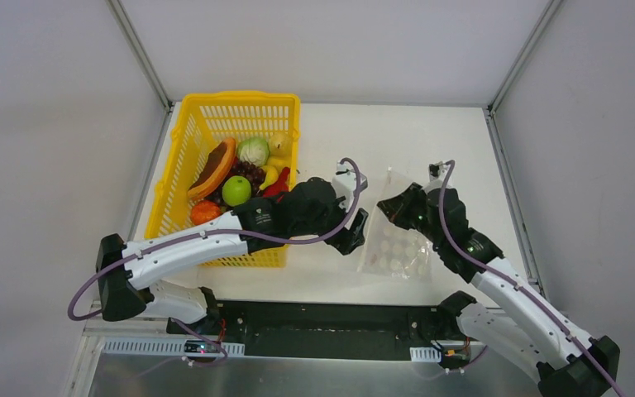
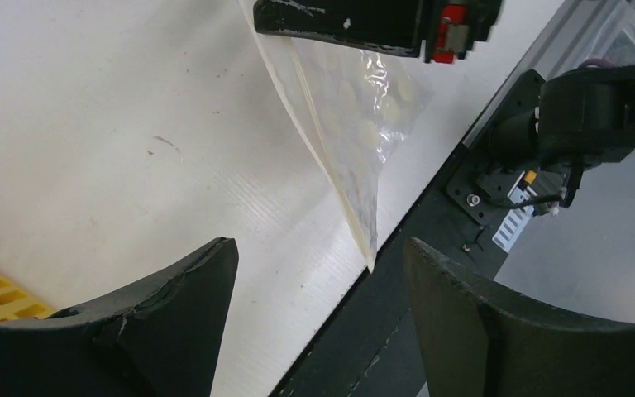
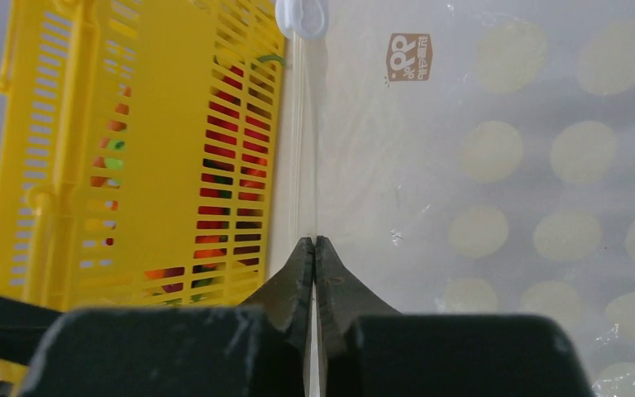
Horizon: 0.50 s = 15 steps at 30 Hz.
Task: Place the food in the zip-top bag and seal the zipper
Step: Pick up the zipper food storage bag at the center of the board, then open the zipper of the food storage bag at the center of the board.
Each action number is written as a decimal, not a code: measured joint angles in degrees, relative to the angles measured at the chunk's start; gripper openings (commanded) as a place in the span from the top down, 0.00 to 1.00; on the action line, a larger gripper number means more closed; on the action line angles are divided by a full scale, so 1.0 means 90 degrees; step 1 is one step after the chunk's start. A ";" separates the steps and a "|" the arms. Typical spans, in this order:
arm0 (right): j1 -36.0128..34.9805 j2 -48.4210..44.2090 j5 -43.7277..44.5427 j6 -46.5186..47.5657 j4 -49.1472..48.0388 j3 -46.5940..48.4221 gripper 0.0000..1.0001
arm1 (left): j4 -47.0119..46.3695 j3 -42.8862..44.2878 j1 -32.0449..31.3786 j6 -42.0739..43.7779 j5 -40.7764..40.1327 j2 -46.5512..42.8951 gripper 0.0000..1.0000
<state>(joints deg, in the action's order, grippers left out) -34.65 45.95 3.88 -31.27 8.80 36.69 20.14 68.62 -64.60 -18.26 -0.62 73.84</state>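
Note:
The zip-top bag [image 1: 397,248], clear with white dots, is empty and hangs partly lifted off the white table right of centre. My right gripper [image 1: 387,207] is shut on its mouth edge. In the right wrist view the zipper [image 3: 306,149] runs straight into the shut right gripper [image 3: 315,244], with the dotted zip-top bag [image 3: 496,149] to its right. My left gripper [image 1: 355,236] stands open just left of the bag, touching nothing. The left wrist view shows the left gripper [image 2: 321,273] above the bag's hanging corner [image 2: 364,215]. The food [image 1: 236,190] lies in the yellow basket [image 1: 182,165].
The yellow lattice basket stands at the table's left, close behind my left forearm. A small white slider tab [image 3: 302,16] sits at the far end of the zipper. The table's near edge and a dark base plate [image 2: 430,248] show in the left wrist view.

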 measured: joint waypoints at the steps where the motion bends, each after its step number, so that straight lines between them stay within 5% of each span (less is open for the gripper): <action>1: 0.0007 -0.0112 -0.0002 -0.0051 -0.0005 0.0000 1.00 | -0.0051 0.0029 -0.0024 -0.0080 -0.0034 0.0117 0.26; 15: 0.0027 -0.0508 -0.0396 -0.0357 0.0619 0.0146 1.00 | -0.1001 0.0061 -0.0034 -0.0942 -0.0498 0.0772 0.36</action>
<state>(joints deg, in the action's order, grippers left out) -34.41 41.39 0.32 -34.48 14.37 38.00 11.14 69.17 -64.90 -26.74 -5.10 80.79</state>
